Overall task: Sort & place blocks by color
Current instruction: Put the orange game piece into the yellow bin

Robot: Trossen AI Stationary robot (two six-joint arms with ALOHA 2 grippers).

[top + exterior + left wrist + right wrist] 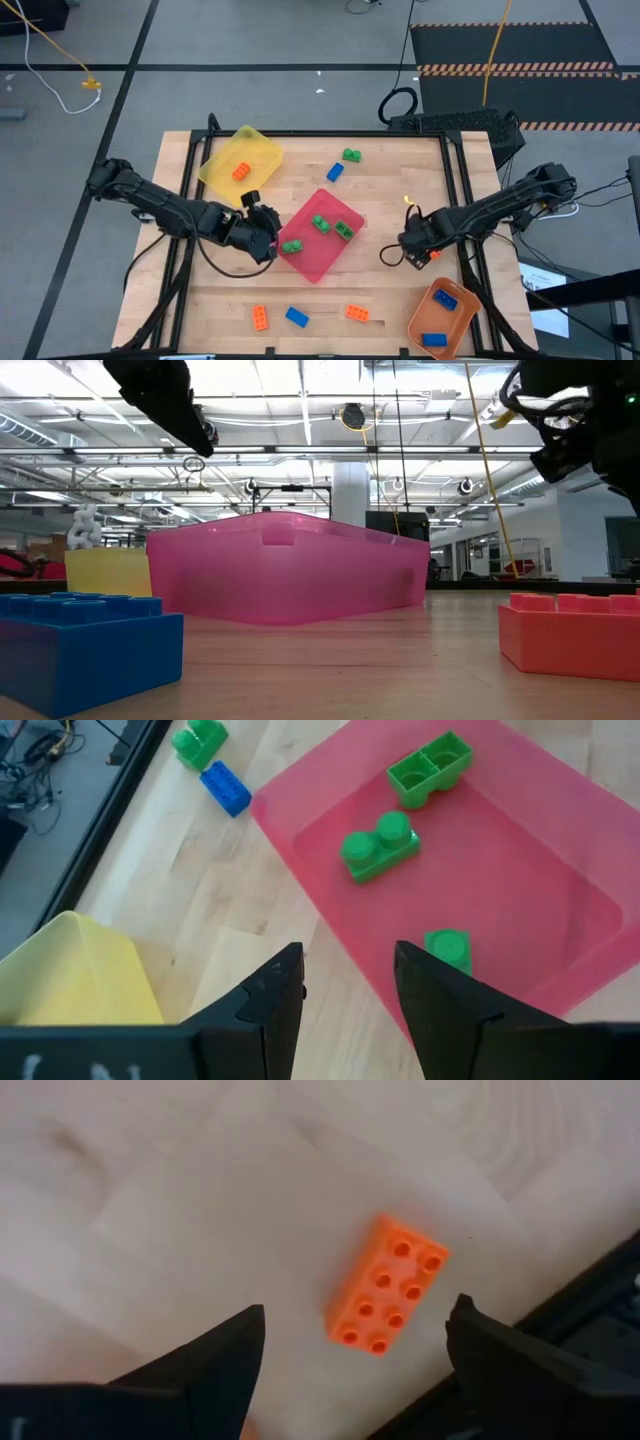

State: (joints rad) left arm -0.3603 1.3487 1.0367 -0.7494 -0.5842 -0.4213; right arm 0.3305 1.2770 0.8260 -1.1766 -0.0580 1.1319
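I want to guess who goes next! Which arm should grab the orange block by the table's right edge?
The right arm, probably. Its tool hangs open directly over that orange block, fingers either side. The left tool is across the table at the pink tray.

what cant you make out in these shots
- Pink-red plastic tray, low view: its wall hides the green bricks inside.
- Orange plastic tray, high view: cut off by the bottom edge.
- Orange studded brick, high view: mostly hidden beneath the right gripper.
- Yellow plastic tray, left wrist view: contents unseen.
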